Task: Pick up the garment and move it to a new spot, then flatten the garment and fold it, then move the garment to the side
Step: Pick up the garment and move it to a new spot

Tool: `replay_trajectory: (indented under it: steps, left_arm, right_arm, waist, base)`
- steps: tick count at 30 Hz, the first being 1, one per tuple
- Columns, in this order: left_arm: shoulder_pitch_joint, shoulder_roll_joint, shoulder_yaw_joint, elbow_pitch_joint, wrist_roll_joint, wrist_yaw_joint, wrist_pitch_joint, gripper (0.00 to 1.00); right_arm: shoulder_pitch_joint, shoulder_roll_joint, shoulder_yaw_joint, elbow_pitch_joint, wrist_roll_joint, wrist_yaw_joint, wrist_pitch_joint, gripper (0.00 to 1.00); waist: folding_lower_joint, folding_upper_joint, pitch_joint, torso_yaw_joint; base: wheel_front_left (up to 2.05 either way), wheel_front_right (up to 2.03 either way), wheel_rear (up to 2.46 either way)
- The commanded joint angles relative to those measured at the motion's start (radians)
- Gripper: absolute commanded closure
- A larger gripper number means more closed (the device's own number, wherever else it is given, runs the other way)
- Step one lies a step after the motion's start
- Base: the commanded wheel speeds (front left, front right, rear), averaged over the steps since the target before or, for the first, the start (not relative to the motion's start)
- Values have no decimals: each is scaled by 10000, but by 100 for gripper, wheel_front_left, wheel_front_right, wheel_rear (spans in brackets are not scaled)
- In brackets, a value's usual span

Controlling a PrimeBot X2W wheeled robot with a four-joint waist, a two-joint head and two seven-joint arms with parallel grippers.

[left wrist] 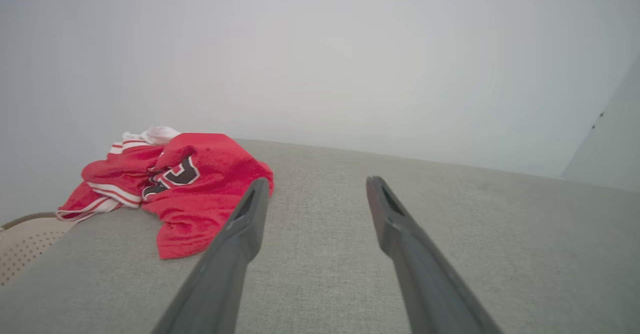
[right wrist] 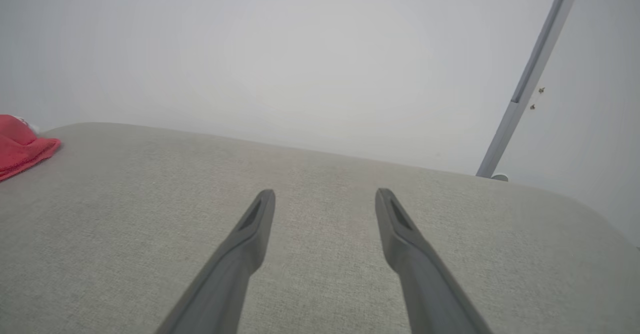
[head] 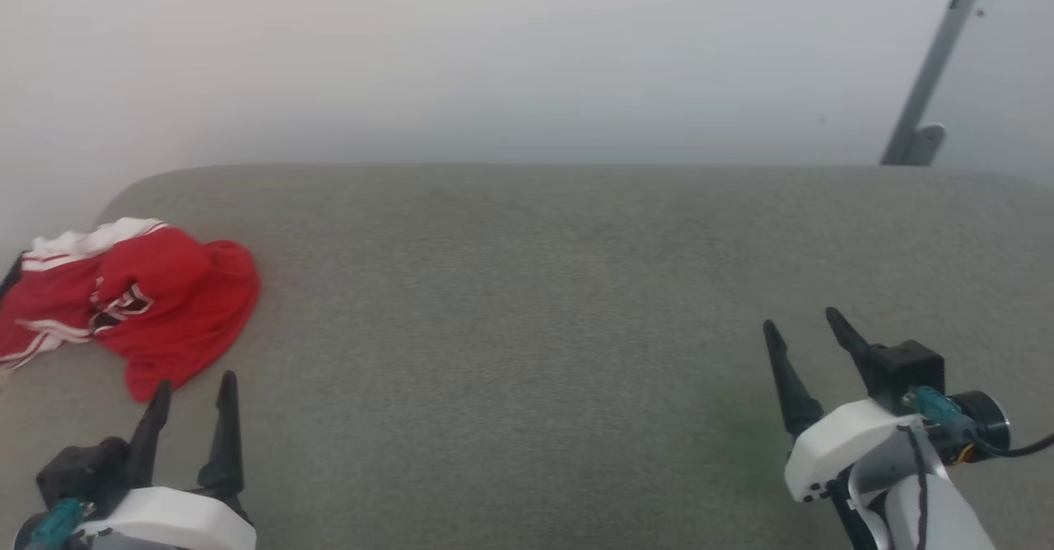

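The left end effector (head: 196, 381) is spread wide and empty, its two fingers hanging just short of the garment (head: 165, 303), which lies crumpled at the far left edge of the grey fabric-covered desk (head: 527, 286). The right end effector (head: 799, 319) is spread too, holding nothing, well apart from the cloth over bare desk.

The step in hand looks like the first pick-up. The left arm is best placed for it: I would go forward and left, lower onto a raised red fold rather than the flat hem, and pinch several layers so nothing slips when lifted.

The heap hides its own shape: the sleeves, the collar and most of the dark numerals (left wrist: 182, 174) are buried. The head view cuts off its left side. A beige perforated object (left wrist: 20, 244) beyond the desk edge is too cropped to name.
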Motion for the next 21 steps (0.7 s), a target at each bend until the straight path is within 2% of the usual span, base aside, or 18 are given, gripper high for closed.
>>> replay_trajectory:
  steps: [1,14,21]
  left_arm:
    - [-82,62,44,19,-47,56,17,0]
    - [46,295,321,-101,-269,377,312,0]
    - [84,274,242,-224,-397,391,429,0]
  right_arm:
    - [-119,23,58,7,89,4,-3,0]
    - [-600,161,1387,450,506,4,-116,0]
    - [-729,185,1530,719,602,4,-230,0]
  waist:
    - [0,0,-100,285]
    - [0,0,-416,1915]
    - [0,0,-421,2314]
  base:
    - [0,0,0]
    - [0,0,0]
    - [0,0,0]
